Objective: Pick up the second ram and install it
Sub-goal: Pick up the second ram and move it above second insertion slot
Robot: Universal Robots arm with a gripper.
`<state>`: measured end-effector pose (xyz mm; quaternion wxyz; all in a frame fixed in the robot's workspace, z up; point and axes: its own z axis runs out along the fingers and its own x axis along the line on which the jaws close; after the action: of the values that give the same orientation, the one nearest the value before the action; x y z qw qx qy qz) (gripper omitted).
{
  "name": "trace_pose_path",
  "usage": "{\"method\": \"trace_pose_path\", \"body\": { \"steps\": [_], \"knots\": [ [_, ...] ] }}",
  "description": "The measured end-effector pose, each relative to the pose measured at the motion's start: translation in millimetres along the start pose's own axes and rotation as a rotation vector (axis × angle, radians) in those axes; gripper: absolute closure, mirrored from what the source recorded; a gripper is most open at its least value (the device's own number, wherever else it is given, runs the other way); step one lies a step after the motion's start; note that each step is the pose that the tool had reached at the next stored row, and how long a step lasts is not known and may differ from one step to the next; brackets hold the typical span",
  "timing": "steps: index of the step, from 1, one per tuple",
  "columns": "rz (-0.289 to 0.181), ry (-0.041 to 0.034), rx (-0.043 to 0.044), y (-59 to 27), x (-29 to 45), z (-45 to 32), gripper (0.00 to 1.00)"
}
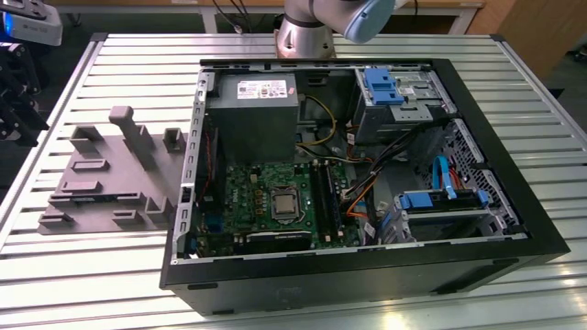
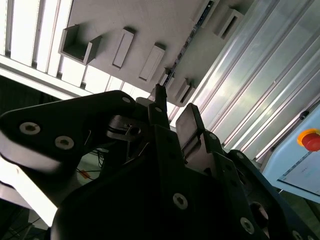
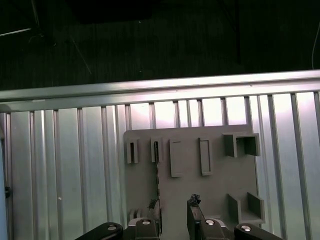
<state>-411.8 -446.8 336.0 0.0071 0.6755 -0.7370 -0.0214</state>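
The gripper [image 3: 173, 202] hangs, fingers apart, over the grey block [image 3: 215, 187], where the second ram [image 3: 157, 172] seemingly still stands, unlifted.

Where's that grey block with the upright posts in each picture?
Exterior view: grey block, at the exterior view's left of the computer case.
First wrist view: grey block beyond the tool.
Second wrist view: grey block beyond the tool.
Shared landmark: the slatted table.

Grey fixture block [image 1: 101, 180]: open air above, bare table [image 1: 55, 275] slats on its exterior-view left. In the way: its upright posts [image 1: 136, 141], second ram [image 3: 157, 170] standing on edge in it, PC case [image 1: 367, 289] just beside on the exterior view's right.
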Motion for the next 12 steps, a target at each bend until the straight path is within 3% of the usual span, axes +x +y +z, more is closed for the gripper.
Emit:
{"method": "trace_pose_path", "body": {
  "steps": [12],
  "knots": [
    [0.000,0.0000,0.0000,-0.2,0.1,4.3,0.64]
  ]
}}
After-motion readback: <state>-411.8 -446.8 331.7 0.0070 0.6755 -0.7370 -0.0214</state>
